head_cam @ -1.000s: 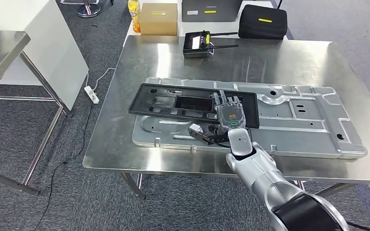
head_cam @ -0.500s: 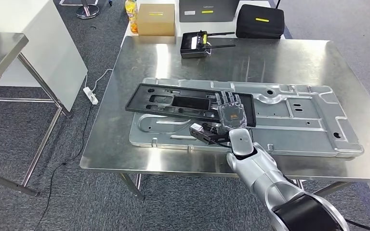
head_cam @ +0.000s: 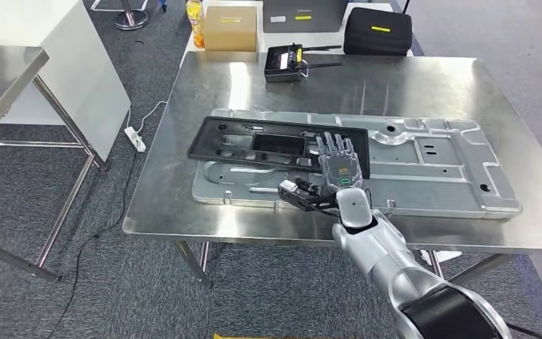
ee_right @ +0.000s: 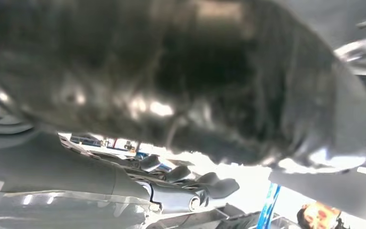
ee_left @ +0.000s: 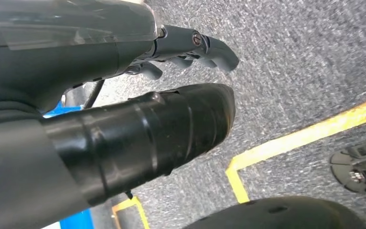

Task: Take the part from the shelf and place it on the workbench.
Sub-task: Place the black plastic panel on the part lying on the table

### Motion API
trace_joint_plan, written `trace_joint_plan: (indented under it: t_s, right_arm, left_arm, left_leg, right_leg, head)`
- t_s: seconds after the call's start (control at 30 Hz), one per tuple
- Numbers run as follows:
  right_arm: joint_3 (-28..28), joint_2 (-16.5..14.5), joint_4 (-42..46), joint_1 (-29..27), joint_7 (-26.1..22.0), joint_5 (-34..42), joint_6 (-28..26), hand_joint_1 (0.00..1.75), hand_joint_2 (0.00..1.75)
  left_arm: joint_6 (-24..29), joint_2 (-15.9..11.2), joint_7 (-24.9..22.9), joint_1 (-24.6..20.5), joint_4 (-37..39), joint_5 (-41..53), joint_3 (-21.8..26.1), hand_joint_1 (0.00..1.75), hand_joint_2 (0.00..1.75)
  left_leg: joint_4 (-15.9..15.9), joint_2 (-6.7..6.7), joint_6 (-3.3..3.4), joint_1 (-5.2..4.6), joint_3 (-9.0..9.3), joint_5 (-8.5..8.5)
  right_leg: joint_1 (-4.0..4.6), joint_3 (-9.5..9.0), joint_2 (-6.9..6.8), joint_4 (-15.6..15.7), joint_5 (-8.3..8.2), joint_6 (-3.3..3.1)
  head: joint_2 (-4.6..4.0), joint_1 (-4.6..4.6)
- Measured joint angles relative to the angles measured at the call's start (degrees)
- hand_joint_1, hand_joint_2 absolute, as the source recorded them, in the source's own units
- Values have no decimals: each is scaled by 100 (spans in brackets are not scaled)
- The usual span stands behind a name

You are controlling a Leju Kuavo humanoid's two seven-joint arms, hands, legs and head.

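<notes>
The surface [head_cam: 423, 85] carries a large silver panel [head_cam: 437, 169], and the black part [head_cam: 240, 145] lies flat on it, long axis running side to side. The right hand [head_cam: 339, 166] rests on the part's right end, fingers spread flat, gripping nothing that I can see. The left hand [ee_left: 190, 45] hangs over the floor, fingers loosely curled, holding nothing.

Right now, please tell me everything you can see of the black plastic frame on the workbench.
The black plastic frame is a long, flat rectangular panel with a raised rim, a large rectangular cutout near its middle and smaller recesses. It lies flat, slightly askew, on the stamped metal sheet. The right hand rests, fingers spread, over its right end.
</notes>
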State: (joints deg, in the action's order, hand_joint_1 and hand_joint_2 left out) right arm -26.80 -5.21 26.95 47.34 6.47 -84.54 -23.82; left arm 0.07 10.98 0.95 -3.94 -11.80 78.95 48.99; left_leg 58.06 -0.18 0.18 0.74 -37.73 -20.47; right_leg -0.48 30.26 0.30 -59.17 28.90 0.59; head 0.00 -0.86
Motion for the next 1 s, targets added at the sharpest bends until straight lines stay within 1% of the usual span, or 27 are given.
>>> trace_joint_plan:
  t_s: [0.03,0.07,0.1,0.13,0.17,0.2,0.23,0.27,0.3,0.33,0.37,0.43,0.47,0.5,0.57,0.6,0.63,0.67,0.73,0.77,0.8,0.83,0.87,0.9,0.93,0.97,1.0]
  right_arm:
    - [2,-2,-1,6,-1,3,1,0,0]
    - [3,-5,-1,12,-4,5,5,0,0]
    - [3,-9,-2,16,-8,8,9,0,0]
    - [3,-13,-2,22,-12,8,14,0,0]
    - [3,-16,-3,27,-15,9,17,0,0]
    - [4,-17,-5,29,-15,9,18,0,0]
    - [4,-17,-9,29,-16,9,19,0,0]
    - [5,-17,-13,27,-19,9,19,0,0]
    - [5,-17,-16,26,-22,9,20,0,0]
    - [5,-17,-17,27,-26,9,20,0,0]
    - [5,-17,-17,29,-30,9,20,0,0]
    - [10,-17,-16,38,-30,9,20,0,0]
    - [14,-17,-15,45,-30,9,20,0,0]
    - [17,-19,-15,53,-31,9,20,0,0]
    - [21,-22,-16,64,-31,9,21,0,0]
    - [23,-21,-17,69,-31,9,23,0,0]
    - [27,-20,-19,76,-31,9,28,0,0]
    - [31,-16,-21,85,-31,8,33,0,0]
    - [35,-14,-28,99,-30,5,45,0,0]
    - [36,-13,-36,98,-29,4,52,0,0]
    - [36,-13,-42,97,-29,3,61,0,0]
    - [36,-13,-48,96,-27,2,73,0,0]
    - [37,-13,-50,99,-24,2,84,0,0]
    - [41,-12,-50,106,-20,3,92,0,0]
    - [48,-13,-50,117,-15,3,99,0,0]
    - [56,-13,-50,127,-13,3,103,0,0]
    - [63,-13,-51,135,-10,2,105,0,0]
  left_arm:
    - [0,-1,0,6,1,0,2,0,0]
    - [0,-1,0,5,1,-2,6,0,0]
    - [-1,-1,-1,8,2,-4,11,0,0]
    - [-2,-1,-2,11,3,-6,18,0,0]
    - [-4,-1,-4,7,3,-8,25,0,0]
    - [-7,-1,-5,7,3,-9,31,0,0]
    - [-10,-1,-7,6,3,-9,37,0,0]
    - [-11,-1,-8,4,2,-9,44,0,0]
    - [-13,-1,-8,1,2,-10,51,0,0]
    - [-13,-1,-8,-1,2,-10,56,0,0]
    - [-14,-1,-8,-4,2,-11,61,0,0]
    - [-14,-8,-7,-20,2,-11,67,0,0]
    - [-14,-11,-5,-27,2,-11,70,0,0]
    - [-15,-15,-4,-36,2,-11,74,0,0]
    - [-19,-13,-1,-43,3,-11,81,0,0]
    - [-22,-10,-1,-47,4,-11,84,0,0]
    - [-25,-9,0,-46,5,-12,87,0,0]
    - [-27,-8,3,-46,6,-13,89,0,0]
    - [-29,-12,9,-50,6,-14,91,0,0]
    - [-31,-12,11,-49,6,-14,92,0,0]
    - [-32,-11,13,-46,7,-14,93,0,0]
    - [-33,-10,14,-43,7,-14,95,0,0]
    - [-34,-9,16,-42,7,-15,96,0,0]
    - [-34,-8,19,-43,6,-15,97,0,0]
    - [-32,-8,21,-45,6,-15,98,0,0]
    - [-30,-9,23,-46,6,-15,99,0,0]
    - [-28,-10,23,-46,6,-15,100,0,0]
  left_leg:
    - [-14,-4,-41,0,-15,43]
    - [-3,-7,-77,6,-51,31]
    - [76,-9,-102,12,-109,-85]
    - [253,-9,-119,17,-191,-298]
    - [548,-6,-126,25,-287,-600]
    - [923,-5,-133,26,-383,-899]
    - [1294,-4,-138,27,-451,-1108]
    - [1567,-5,-138,26,-460,-1197]
    - [1673,-4,-134,24,-388,-1162]
    - [1576,-4,-120,21,-217,-1041]
    - [1272,-4,-94,12,67,-909]
    - [473,-2,-27,-22,668,-872]
    - [169,-2,2,-43,862,-910]
    - [16,-3,25,-63,939,-953]
    - [-67,10,79,-66,917,-870]
    - [-92,27,120,-53,892,-803]
    - [-122,44,164,-36,847,-723]
    - [-142,60,195,-19,783,-642]
    - [-137,67,216,-19,614,-505]
    - [-129,70,206,-18,522,-441]
    - [-118,75,194,-15,438,-384]
    - [-99,80,177,-12,347,-327]
    - [-76,83,156,-6,267,-280]
    - [-43,83,131,-2,199,-242]
    - [-5,79,101,-4,133,-208]
    - [21,75,65,-8,92,-175]
    - [37,72,27,-13,65,-137]
  right_leg:
    - [-2,40,0,25,-42,-43]
    - [-9,83,-9,48,-90,-87]
    - [-18,140,-17,66,-157,-139]
    - [-26,208,-26,83,-228,-185]
    - [-19,283,-32,85,-293,-219]
    - [-7,366,-33,83,-353,-244]
    - [9,452,-35,75,-414,-255]
    - [25,544,-37,63,-476,-259]
    - [40,634,-38,49,-533,-259]
    - [51,715,-38,34,-586,-256]
    - [60,785,-38,18,-636,-249]
    - [72,873,-41,-9,-723,-216]
    - [72,890,-46,-10,-768,-187]
    - [65,896,-52,-1,-815,-154]
    - [50,898,-54,25,-892,-80]
    - [45,925,-46,-14,-830,-48]
    - [40,982,-37,-147,-654,-17]
    - [29,1068,-31,-400,-380,10]
    - [-1,1261,-27,-1136,187,58]
    - [-20,1314,-29,-1481,314,80]
    - [-38,1306,-29,-1691,314,99]
    - [-60,1190,-30,-1706,201,116]
    - [-79,964,-31,-1490,45,129]
    - [-97,658,-30,-1116,-49,135]
    - [-99,324,-27,-660,-55,133]
    - [-91,91,-19,-313,1,116]
    - [-77,-40,-10,-84,70,90]
  head:
    - [0,-3]
    - [0,-1]
    - [0,0]
    - [0,3]
    - [0,5]
    - [0,7]
    - [0,8]
    - [0,7]
    - [0,8]
    - [0,8]
    - [0,9]
    - [0,7]
    - [0,5]
    - [1,6]
    - [1,7]
    - [1,8]
    - [0,4]
    - [0,1]
    - [0,-4]
    - [0,-4]
    - [0,-4]
    - [0,-4]
    - [0,-4]
    - [0,-4]
    - [0,-3]
    - [0,0]
    - [0,0]
